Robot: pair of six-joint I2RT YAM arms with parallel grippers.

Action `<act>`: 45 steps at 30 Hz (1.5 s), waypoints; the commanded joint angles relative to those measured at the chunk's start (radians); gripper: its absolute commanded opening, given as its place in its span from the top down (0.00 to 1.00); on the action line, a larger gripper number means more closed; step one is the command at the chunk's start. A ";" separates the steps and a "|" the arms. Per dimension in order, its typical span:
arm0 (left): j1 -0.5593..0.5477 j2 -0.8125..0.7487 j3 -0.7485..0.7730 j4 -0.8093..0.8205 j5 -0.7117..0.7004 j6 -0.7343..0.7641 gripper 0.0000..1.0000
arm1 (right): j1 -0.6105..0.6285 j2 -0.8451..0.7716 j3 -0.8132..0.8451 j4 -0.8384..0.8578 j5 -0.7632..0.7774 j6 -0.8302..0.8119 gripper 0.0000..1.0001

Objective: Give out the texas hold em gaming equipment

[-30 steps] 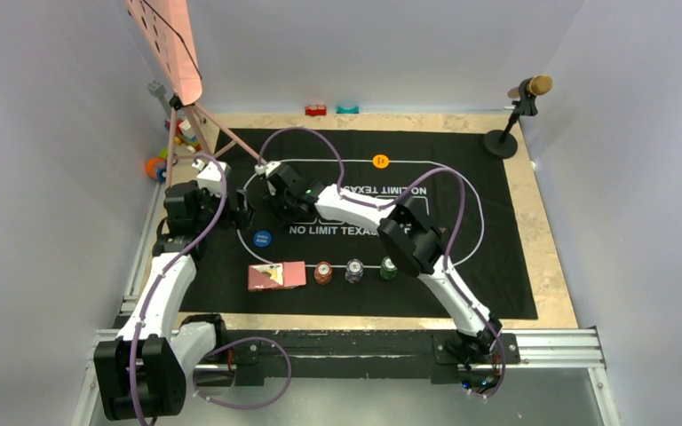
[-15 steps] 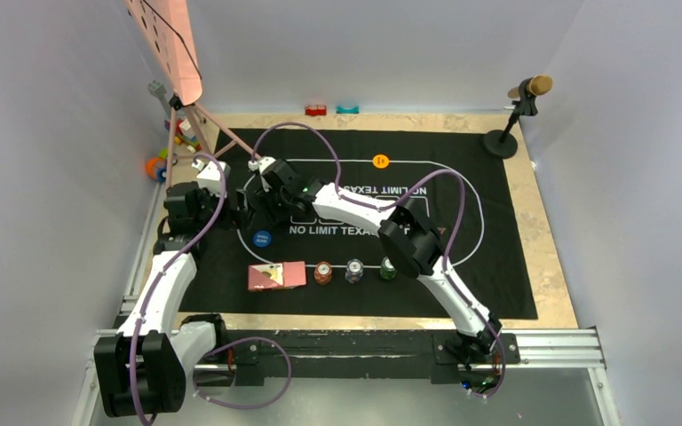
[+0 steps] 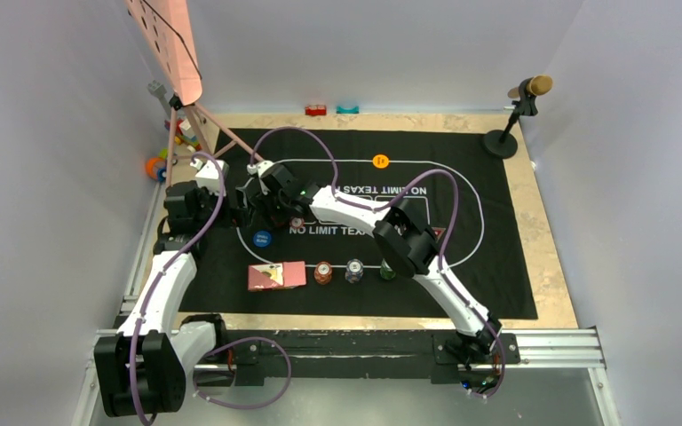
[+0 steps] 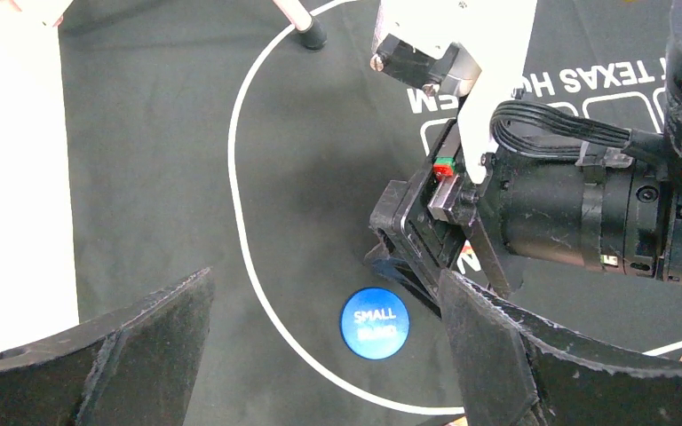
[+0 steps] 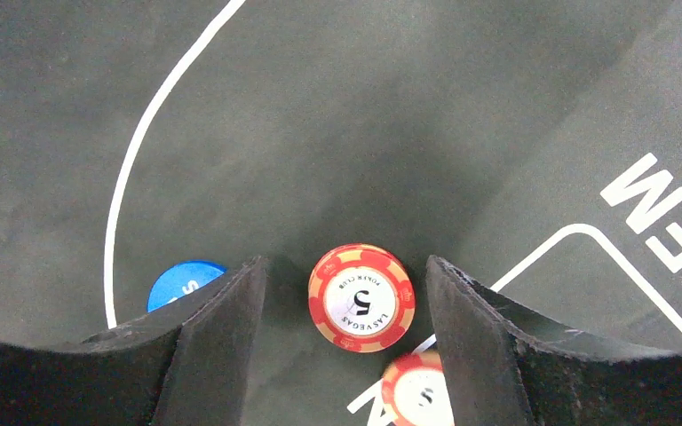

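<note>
1. The right gripper is shown with its jaws parted and nothing gripped. A red "5" chip lies flat on the black mat between the fingers, apparently clear of both.
2. A second red chip is seen just beside the first, cut off by the frame. The blue "SMALL BLIND" button lies near, at the mat's left end.
3. The left gripper is held spread wide and empty, close to the right wrist.
4. Along the mat's near edge are set the playing cards, a red stack, a blue-grey stack and a green stack. The orange button lies near the far edge.
5. Hazards, as judged: either chip may be dragged or flipped if a finger is withdrawn sideways, and the crowded arms may be brought into collision.
</note>
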 commanded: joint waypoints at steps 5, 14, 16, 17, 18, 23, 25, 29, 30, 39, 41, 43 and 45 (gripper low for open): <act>-0.005 -0.016 -0.017 0.051 0.002 -0.016 0.00 | -0.024 -0.140 -0.023 0.050 0.028 -0.017 0.28; -0.005 -0.022 -0.017 0.046 -0.008 -0.016 0.00 | -0.032 -0.431 -0.316 0.070 0.046 -0.028 0.19; -0.004 -0.022 -0.017 0.046 -0.009 -0.015 0.00 | -0.032 -0.514 -0.447 0.075 0.042 -0.035 0.15; -0.004 -0.021 -0.017 0.046 -0.008 -0.014 0.00 | -0.032 -0.549 -0.494 0.076 0.038 -0.038 0.13; -0.004 -0.020 -0.017 0.046 -0.008 -0.014 0.00 | -0.030 -0.579 -0.541 0.070 0.023 -0.037 0.11; -0.005 -0.008 -0.011 0.041 -0.010 -0.016 0.00 | 0.010 -0.676 -0.696 0.041 0.009 -0.038 0.07; -0.004 -0.001 -0.009 0.038 -0.012 -0.014 0.00 | 0.040 -0.688 -0.729 0.036 0.012 -0.048 0.06; -0.004 0.008 -0.006 0.033 -0.017 -0.010 0.00 | 0.077 -0.688 -0.761 0.024 0.000 -0.058 0.07; -0.004 0.009 -0.007 0.033 -0.017 -0.010 0.00 | 0.084 -0.687 -0.767 0.021 -0.001 -0.059 0.07; -0.005 0.022 -0.006 0.034 -0.022 -0.006 0.00 | 0.139 -0.673 -0.825 0.013 -0.009 -0.062 0.10; -0.004 0.019 -0.006 0.034 -0.022 -0.006 0.00 | 0.145 -0.667 -0.844 0.022 0.007 -0.061 0.12; -0.004 0.018 -0.008 0.034 -0.023 -0.006 0.00 | 0.148 -0.662 -0.856 0.029 0.020 -0.059 0.13; -0.005 0.017 -0.008 0.033 -0.022 -0.006 0.00 | 0.149 -0.660 -0.862 0.033 0.028 -0.057 0.14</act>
